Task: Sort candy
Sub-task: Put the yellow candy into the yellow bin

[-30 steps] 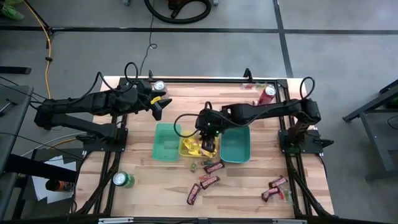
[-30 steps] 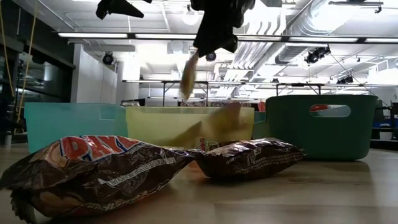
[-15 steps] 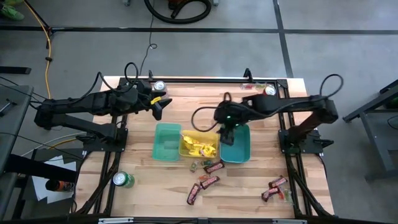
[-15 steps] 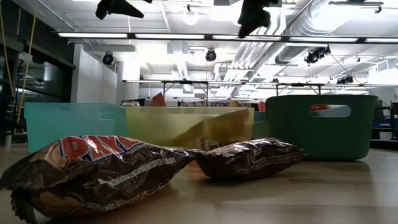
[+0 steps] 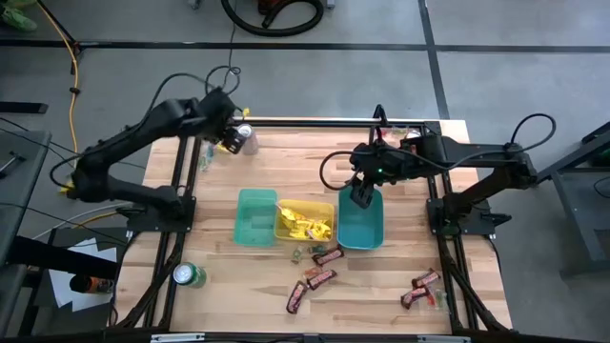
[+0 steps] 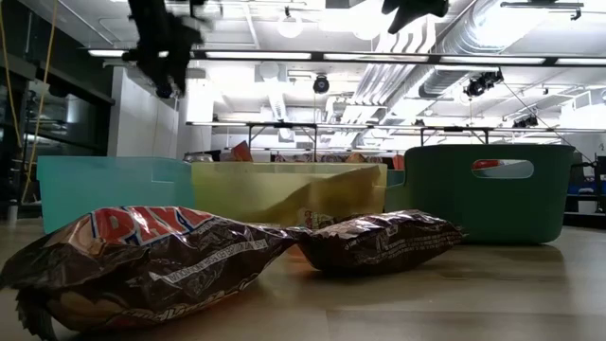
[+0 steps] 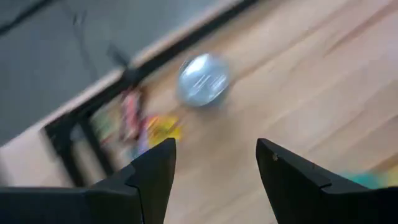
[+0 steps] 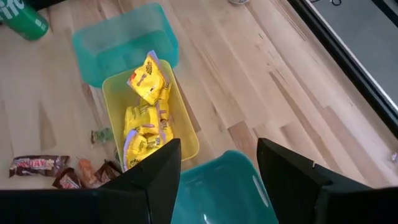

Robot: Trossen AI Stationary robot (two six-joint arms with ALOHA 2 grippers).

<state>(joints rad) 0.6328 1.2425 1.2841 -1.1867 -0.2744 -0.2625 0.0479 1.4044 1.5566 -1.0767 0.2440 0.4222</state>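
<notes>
My right gripper (image 5: 359,197) hovered over the top edge of the teal plastic bin (image 5: 362,229), right of frame centre in the high view, fingers apart with nothing between them. My left gripper (image 5: 229,143) sat at upper left, just beside the silver soda can (image 5: 246,138), fingers also apart and empty.

Yellow square candy packets (image 5: 305,225) lay heaped in the yellow plastic bin (image 5: 303,206) at centre; in the right wrist view one packet (image 8: 147,78) leaned against the bin's far wall, corner up, the rest flat and jumbled. The green plastic bin (image 5: 254,217) stood touching the yellow one on its left.

Dark brown-and-red oblong bars lay on the wooden table (image 5: 286,162) below the bins: one (image 5: 329,254) just under the teal bin, long axis near horizontal, slightly up to the right; one (image 5: 319,278) lower, same tilt; one (image 5: 295,297) at lower centre, long axis steep, running up-right. Two more bars (image 5: 419,289) lay at lower right, both slanted up to the right. Tiny mixed-colour pieces (image 5: 307,252) lay under the yellow bin. A green soda can (image 5: 187,275) stood at lower left.
</notes>
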